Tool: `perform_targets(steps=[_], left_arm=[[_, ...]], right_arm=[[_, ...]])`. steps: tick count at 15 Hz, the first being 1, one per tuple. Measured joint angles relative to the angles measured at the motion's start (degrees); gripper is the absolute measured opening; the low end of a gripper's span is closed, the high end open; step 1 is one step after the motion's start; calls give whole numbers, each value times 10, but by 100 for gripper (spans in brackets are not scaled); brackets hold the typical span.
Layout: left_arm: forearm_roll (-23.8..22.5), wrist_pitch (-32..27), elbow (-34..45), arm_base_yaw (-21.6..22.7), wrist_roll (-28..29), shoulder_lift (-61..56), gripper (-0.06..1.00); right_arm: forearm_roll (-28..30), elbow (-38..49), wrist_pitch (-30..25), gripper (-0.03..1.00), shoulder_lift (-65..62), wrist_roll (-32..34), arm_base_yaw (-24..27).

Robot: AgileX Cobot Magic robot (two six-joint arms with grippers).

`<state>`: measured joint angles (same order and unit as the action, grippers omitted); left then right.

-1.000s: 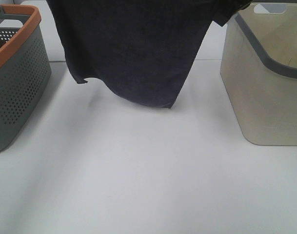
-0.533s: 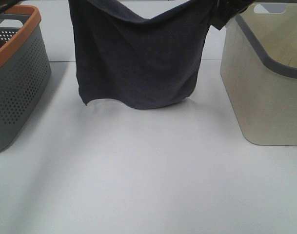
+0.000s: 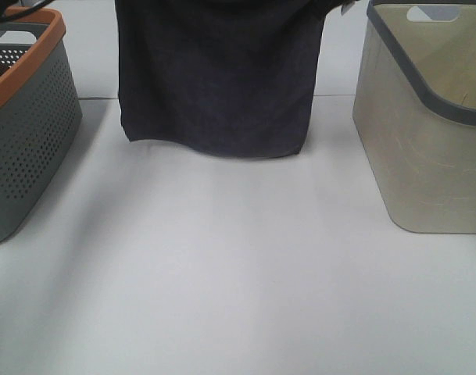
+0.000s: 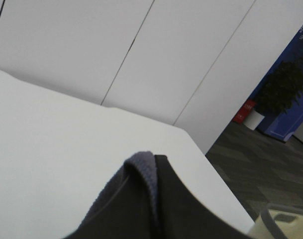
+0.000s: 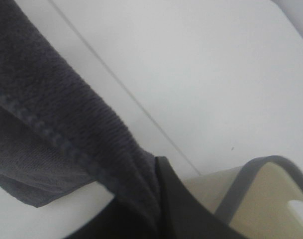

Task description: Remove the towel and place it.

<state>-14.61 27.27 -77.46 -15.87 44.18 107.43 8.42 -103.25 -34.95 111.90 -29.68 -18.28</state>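
Left tool (image 4: pixel 157 174) is clamped shut, and pinched in it is a corner of the dark navy-grey terry towel (image 4: pixel 139 172); the cloth folds over the tip of the one dark finger that shows. Right tool (image 5: pixel 159 172) is closed the same way on the opposite upper corner of the towel (image 5: pixel 56 119), with the hemmed edge running away from its tip. So both tools grip the cloth, one corner each.

From the high camera, the towel (image 3: pixel 218 78) hangs as a flat, nearly square sheet below and between the two tools, spread wide. Its lower hem sags just above or on the white tabletop (image 3: pixel 238 273); I can't tell whether it touches.

On the outer side of the left tool stands a grey perforated plastic basket with an orange rim (image 3: pixel 30 117). On the outer side of the right tool sits a smooth beige basket with a grey rim (image 3: pixel 425 141), close to that tool in its own wrist view (image 5: pixel 251 199).

The high view cuts off the towel's upper edge and nearly all of both tools. Each wrist view shows only one finger clearly; the other is buried under cloth.
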Motion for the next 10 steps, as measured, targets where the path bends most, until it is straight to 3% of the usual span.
perform_targets(steps=[3,5,6,7,9,10], left_arm=[[-69,-3,-113,20,51,55,0],[-167,9,-125,22,60,70,0],[-188,22,-117,22,61,70,0],[-223,64,-83,22,71,70,0],[-244,119,9,19,79,67,0],[-248,125,108,19,50,52,0]], right_arm=[[-17,-131,6,2,65,1,18],[-26,-138,6,2,77,23,18],[-26,-125,6,2,77,33,17],[-25,-91,8,2,75,49,17],[-24,19,14,2,51,64,15],[-27,130,50,2,1,66,7]])
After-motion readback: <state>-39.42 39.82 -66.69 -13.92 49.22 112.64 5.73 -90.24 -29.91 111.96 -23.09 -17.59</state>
